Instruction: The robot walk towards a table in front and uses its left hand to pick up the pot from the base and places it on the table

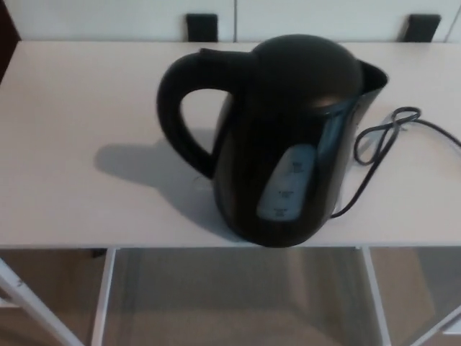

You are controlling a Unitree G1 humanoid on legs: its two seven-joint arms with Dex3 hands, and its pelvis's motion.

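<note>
Pale white surface (72,144) with the glossy black plastic electric pot (288,144) at its near edge, curved handle (169,108) toward my left.
Neither of my hands is in view, so I cannot tell their state. Risk: the black cord (395,119) trailing right may snag, and a lift could drag the unseen base off the edge.
</note>
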